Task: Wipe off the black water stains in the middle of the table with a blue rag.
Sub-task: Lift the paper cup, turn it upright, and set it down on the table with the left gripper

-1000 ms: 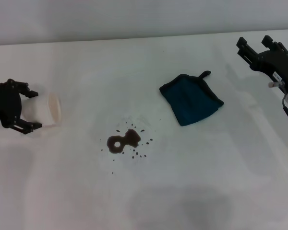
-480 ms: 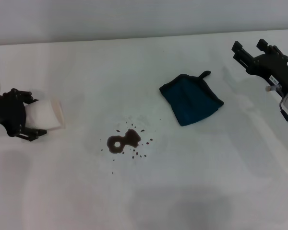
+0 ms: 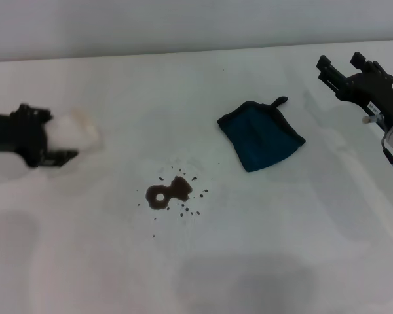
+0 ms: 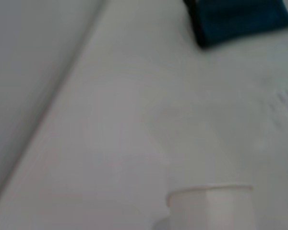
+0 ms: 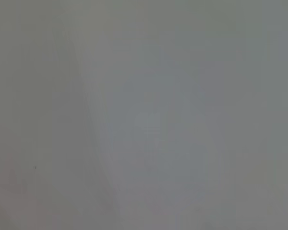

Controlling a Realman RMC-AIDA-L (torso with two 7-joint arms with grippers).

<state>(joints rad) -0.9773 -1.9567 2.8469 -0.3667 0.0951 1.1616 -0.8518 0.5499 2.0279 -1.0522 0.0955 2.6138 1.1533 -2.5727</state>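
Observation:
The black water stains (image 3: 169,191) lie in the middle of the white table (image 3: 281,235), a dark blotch with a pale ring hole and tiny specks around it. The blue rag (image 3: 261,135) lies flat to the right of and behind the stains, its black loop pointing away; it also shows in the left wrist view (image 4: 240,17). My right gripper (image 3: 342,65) hovers open and empty at the far right, beyond the rag. My left gripper (image 3: 44,139) is at the far left, shut on a white paper cup (image 3: 75,134).
The white paper cup also shows in the left wrist view (image 4: 211,206), low over the table. The table's far edge meets a plain grey wall (image 3: 183,26). The right wrist view shows only a plain grey surface.
My left gripper has moved the paper cup a little to the right and away from me. My right gripper shifted slightly left early on, then held still.

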